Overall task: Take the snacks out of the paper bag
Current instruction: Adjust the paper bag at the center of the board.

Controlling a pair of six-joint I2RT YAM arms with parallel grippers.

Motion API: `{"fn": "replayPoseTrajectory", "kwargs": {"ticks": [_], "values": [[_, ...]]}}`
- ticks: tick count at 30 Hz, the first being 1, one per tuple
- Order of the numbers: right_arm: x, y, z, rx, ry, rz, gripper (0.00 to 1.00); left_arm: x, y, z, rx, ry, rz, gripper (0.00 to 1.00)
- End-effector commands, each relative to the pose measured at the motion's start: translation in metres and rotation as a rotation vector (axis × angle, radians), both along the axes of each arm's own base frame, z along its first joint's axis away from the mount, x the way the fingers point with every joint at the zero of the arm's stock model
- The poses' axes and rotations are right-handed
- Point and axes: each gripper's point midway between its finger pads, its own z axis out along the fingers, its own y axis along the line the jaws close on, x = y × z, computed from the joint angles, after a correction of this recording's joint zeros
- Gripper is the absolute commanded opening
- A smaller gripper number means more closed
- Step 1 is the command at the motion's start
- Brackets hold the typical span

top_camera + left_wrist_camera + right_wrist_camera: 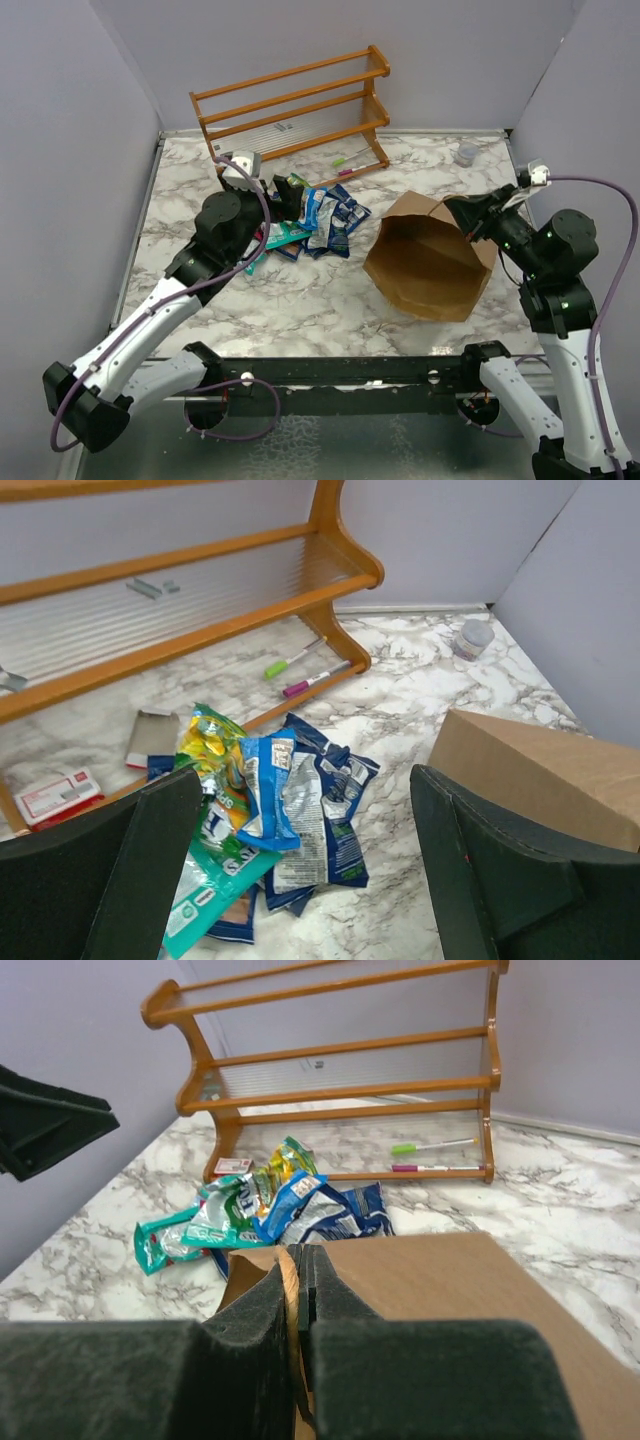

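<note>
Paper bag (430, 265) lies on its side on the marble surface (300, 300), our right hand (297, 1270) pinching its rim. Farther off, our left hand (308, 780) gapes wide above the heaped snacks (322, 225), before the wooden rack (290, 105).

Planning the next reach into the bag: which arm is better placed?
Probably left: the left end effector is open and empty by the snacks; the right end effector grips the paper bag.

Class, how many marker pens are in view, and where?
2. The green marker lies at the right end of the wooden rack; the magenta marker lies beside it. Others may be hidden.
</note>
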Motion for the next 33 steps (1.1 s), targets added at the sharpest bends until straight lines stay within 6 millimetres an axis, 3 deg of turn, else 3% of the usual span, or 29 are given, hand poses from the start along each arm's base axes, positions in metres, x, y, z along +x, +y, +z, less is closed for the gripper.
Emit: {"fn": "replayPoseTrajectory", "kwargs": {"ticks": [1,5,8,11,16,22,29,33], "values": [[0.008,0.005,0.026,0.033,-0.017,0.017,0.02,-0.016,0.021,0.028,0.1,-0.097,0.001,0.89],[0.031,-0.006,0.04,0.05,-0.005,-0.073,0.02,-0.024,0.04,0.041,0.161,-0.132,0.045,0.91],[0.056,-0.019,0.043,0.087,0.046,-0.184,0.02,-0.03,0.044,0.04,0.173,-0.148,0.04,0.92],[0.083,-0.031,0.041,0.099,0.105,-0.284,0.02,-0.034,0.043,0.034,0.165,-0.156,0.025,0.92],[0.116,-0.071,0.028,0.053,0.152,-0.534,0.02,-0.036,0.043,0.031,0.183,-0.152,0.014,0.92],[0.12,-0.133,0.006,-0.046,0.152,-0.876,0.02,-0.038,0.043,0.031,0.173,-0.154,0.012,0.92],[0.118,-0.174,-0.006,-0.151,0.145,-1.09,0.04,-0.038,0.039,0.027,0.176,-0.146,-0.007,0.92],[0.127,-0.179,-0.008,-0.247,0.151,-1.1,0.05,-0.039,0.038,0.028,0.168,-0.149,-0.018,0.92]]}}
